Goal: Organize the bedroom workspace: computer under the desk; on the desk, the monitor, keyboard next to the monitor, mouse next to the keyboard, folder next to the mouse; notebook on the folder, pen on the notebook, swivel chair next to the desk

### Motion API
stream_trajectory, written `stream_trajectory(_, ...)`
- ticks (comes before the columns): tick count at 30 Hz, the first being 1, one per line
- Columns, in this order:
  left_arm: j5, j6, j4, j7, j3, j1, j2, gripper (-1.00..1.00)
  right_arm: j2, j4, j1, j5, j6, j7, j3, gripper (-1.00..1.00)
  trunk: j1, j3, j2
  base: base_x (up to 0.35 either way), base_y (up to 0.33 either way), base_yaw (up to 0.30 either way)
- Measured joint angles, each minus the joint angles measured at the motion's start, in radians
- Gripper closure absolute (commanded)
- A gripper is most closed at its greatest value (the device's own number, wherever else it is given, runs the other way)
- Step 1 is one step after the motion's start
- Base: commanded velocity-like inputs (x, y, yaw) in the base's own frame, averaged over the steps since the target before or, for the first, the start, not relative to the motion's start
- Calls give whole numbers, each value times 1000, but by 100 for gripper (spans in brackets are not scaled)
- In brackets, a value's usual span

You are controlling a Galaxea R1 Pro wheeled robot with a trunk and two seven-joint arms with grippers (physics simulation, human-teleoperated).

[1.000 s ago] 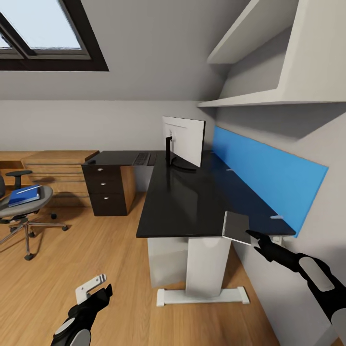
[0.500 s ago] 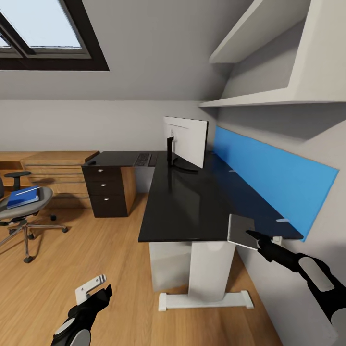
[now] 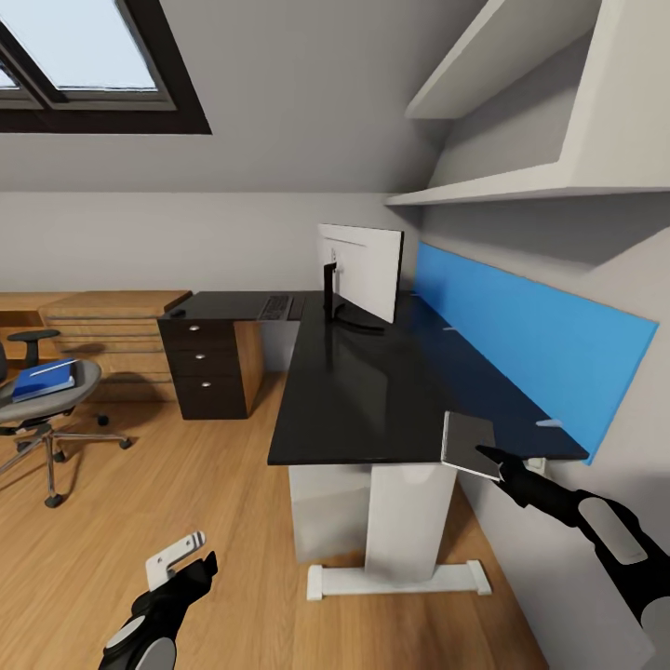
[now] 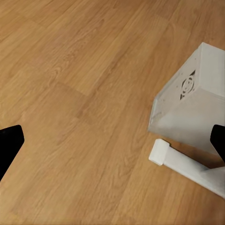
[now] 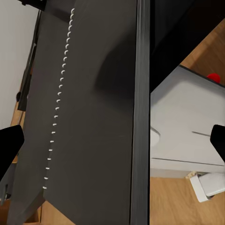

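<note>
Right tool (image 3: 490,455) apparently grips notebook (image 3: 467,443).

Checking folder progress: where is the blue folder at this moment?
In the head view, the folder lies on the seat of the swivel chair at the far left, in front of the wooden dresser, away from the desk.

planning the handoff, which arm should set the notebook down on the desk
Right, probably: the right gripper already holds the notebook at the desk near edge. The left gripper hangs low over the floor, apart from the desk.
</note>
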Motion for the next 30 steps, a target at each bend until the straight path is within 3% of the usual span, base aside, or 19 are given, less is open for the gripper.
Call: stream_trajectory(30,3,0,0,2,2,0,1,-100,8,10,0,5,-3,0,3,-100,0,0,0,0,0,0)
